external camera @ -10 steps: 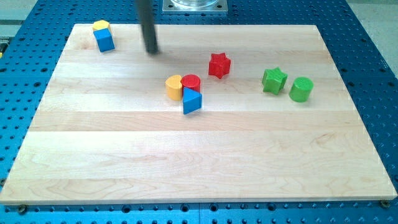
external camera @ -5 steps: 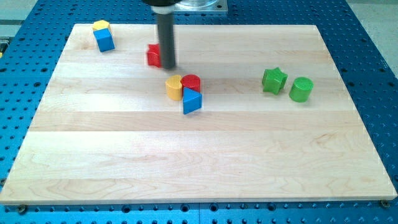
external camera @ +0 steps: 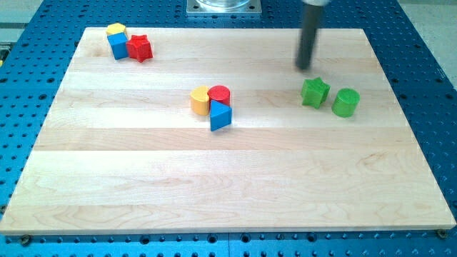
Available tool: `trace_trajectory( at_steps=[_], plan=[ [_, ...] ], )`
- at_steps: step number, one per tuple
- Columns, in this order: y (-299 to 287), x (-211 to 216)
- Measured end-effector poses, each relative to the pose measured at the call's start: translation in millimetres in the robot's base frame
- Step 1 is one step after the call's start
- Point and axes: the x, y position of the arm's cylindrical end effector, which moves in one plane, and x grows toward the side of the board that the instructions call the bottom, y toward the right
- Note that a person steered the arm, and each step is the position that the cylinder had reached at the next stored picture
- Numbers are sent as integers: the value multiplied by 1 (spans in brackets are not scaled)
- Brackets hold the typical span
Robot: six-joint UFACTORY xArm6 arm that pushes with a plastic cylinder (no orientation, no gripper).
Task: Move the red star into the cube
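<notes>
In the camera view, the only 1 you have, your red star [external camera: 140, 48] sits near the top left corner of the wooden board [external camera: 228, 178], pressed up against the right side of the blue cube [external camera: 118, 47]. A yellow block [external camera: 116, 30] touches the cube's upper edge, so these 3 pieces form 1 tight cluster.

Your arm carries no jaws at all: it ends in a plain dark rod, so you have nothing to spread or close. You will find my tip [external camera: 305, 68] far over on the view's right, well apart from the star and cube. It stands just above the green star [external camera: 315, 92], with a small gap between them. The green cylinder [external camera: 345, 102] sits just beside that star, on its right and a little lower.

Near the board's middle you see 3 more blocks bunched together: a yellow heart-shaped block [external camera: 200, 100] on the left, a red cylinder [external camera: 219, 95] touching it on the right, and a blue triangular block [external camera: 220, 116] tucked under both.

Around the board you see the blue perforated table [external camera: 428, 86], and a grey metal base [external camera: 223, 7] shows at the view's top.
</notes>
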Motion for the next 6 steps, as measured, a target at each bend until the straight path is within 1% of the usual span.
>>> trace_trajectory(
  at_steps=[1,2,3,5,6],
  plan=[
    [78,55],
    [74,103],
    [12,103],
    [-108,65],
    [-143,49]
  ],
)
